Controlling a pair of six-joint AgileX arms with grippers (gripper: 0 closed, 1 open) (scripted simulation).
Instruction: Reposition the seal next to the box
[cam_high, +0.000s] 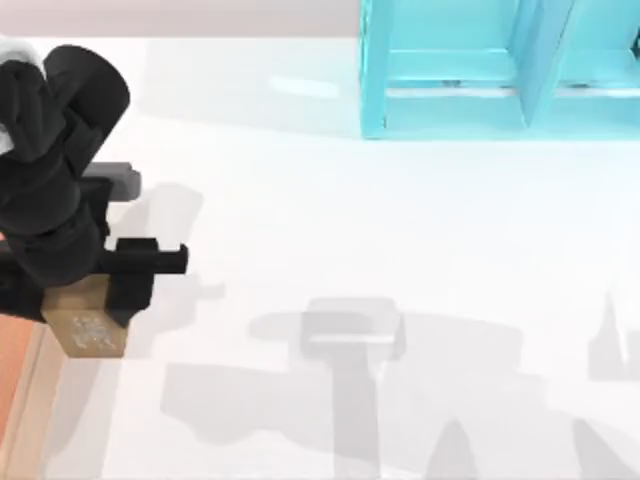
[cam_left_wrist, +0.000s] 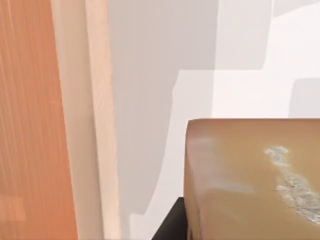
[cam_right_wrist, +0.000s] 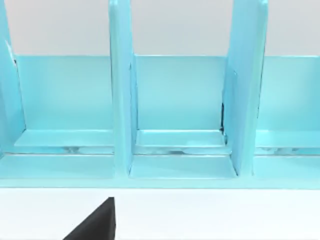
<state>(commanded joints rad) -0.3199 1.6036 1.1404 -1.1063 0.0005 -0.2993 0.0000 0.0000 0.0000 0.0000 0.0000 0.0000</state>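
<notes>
The seal (cam_high: 90, 328) is a tan block with whitish marks on its top face, at the table's left side. My left gripper (cam_high: 86, 300) is shut on it from above, one black finger (cam_high: 132, 285) against its right side. The box (cam_high: 14, 385) is an orange-brown tray with a lighter tan rim, cut off by the left edge, and the seal sits just beside that rim. In the left wrist view the seal (cam_left_wrist: 250, 175) is close up, with the box rim (cam_left_wrist: 95, 120) alongside it across a narrow strip of white table. A black part of my right gripper (cam_right_wrist: 95, 225) faces the shelf.
A turquoise shelf frame (cam_high: 470, 70) with upright dividers stands at the back right, and the right wrist view looks into its compartments (cam_right_wrist: 180, 100). White table spreads across the middle and right, crossed by grey arm shadows (cam_high: 350, 380).
</notes>
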